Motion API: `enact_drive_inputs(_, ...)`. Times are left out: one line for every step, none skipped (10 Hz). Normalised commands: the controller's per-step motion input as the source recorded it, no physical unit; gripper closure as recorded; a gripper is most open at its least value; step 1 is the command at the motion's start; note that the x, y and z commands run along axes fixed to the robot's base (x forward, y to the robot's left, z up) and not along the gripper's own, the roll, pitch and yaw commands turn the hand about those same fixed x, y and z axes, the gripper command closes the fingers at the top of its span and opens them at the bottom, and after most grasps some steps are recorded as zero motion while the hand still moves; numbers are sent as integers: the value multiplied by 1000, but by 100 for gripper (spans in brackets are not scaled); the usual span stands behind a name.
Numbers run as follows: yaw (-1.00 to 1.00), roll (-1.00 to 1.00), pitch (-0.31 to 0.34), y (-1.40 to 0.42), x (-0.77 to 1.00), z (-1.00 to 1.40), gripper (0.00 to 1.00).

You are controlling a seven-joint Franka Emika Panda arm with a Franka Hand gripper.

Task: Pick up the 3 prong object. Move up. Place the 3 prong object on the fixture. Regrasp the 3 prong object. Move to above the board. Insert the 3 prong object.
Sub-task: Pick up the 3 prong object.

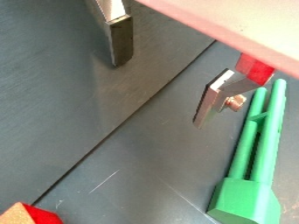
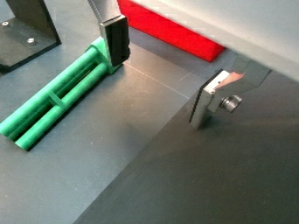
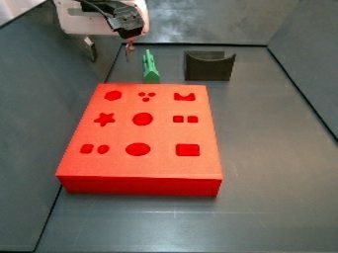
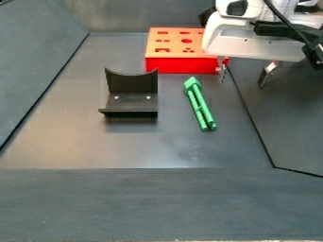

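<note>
Lab test cell: dark walled floor (image 4: pixel 151 142), fixture (image 4: pixel 128 95).

White gripper (image 4: pixel 246 73), silver fingers (image 2: pixel 212 97)

gripper (image 4: pixel 244 75) partly cut by frame edge; board (image 4: pixel 177 49) half hidden.

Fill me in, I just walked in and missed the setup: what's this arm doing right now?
A Franka arm is about to pick up the 2 prong object, a slim green peg lying flat on the floor between the red board and the dark fixture. The hand hangs open and empty beside the peg, above the floor; in a wrist view one finger sits close to it. Nothing has been grasped, and the fixture and board holes are empty.
</note>
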Motion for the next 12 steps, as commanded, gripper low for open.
enact_drive_inputs(-180,-120,-211,166,-354,-203,0)
enact_drive_inputs(-180,-121,-214,163,-360,-209,0)
enact_drive_inputs(-186,-124,-223,160,-377,-209,0)
enact_drive_inputs(-183,-127,-219,160,-357,-203,0)
enact_drive_inputs(-174,-123,-213,151,-331,-206,0)
enact_drive_inputs(-169,-120,-210,140,-311,-209,0)
enact_drive_inputs(-163,-129,-207,137,-283,-194,0)
enact_drive_inputs(-143,-120,-200,120,-246,-191,0)
enact_drive_inputs(-134,-117,-207,100,-251,-203,0)
enact_drive_inputs(-94,-101,-227,60,-223,-266,0)
enact_drive_inputs(-89,-101,-236,63,-237,-266,0)
enact_drive_inputs(-86,-106,-236,69,-234,-266,0)
